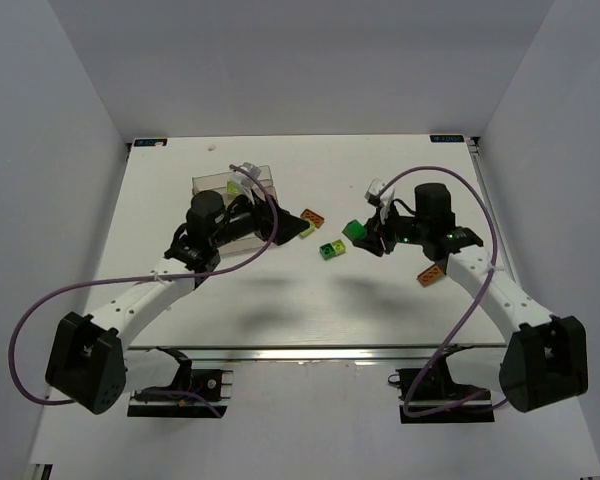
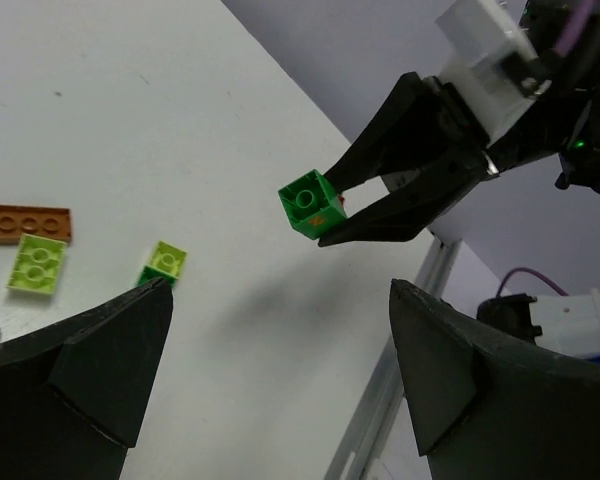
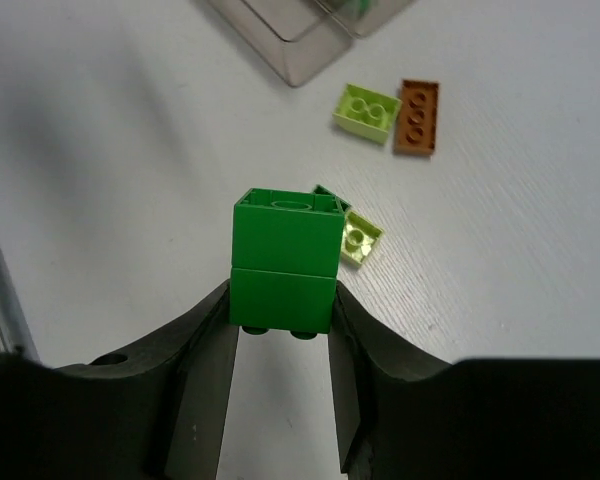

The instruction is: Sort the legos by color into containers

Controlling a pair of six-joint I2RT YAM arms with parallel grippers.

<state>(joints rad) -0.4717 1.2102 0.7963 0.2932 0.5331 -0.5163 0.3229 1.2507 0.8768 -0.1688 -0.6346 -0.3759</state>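
Observation:
My right gripper is shut on a dark green lego stack of two bricks, held above the table, studs pointing back between the fingers. The top view shows that stack at the right gripper, right of centre. My left gripper is open and holds nothing; it faces the green stack from the left. On the table lie an orange lego, a lime lego beside it, a lime and a green lego side by side and another orange lego. The clear containers stand at the back left, partly hidden by the left arm.
The table's metal front edge runs close below the left gripper's view. A purple cable loops from each arm. White walls enclose the table on three sides.

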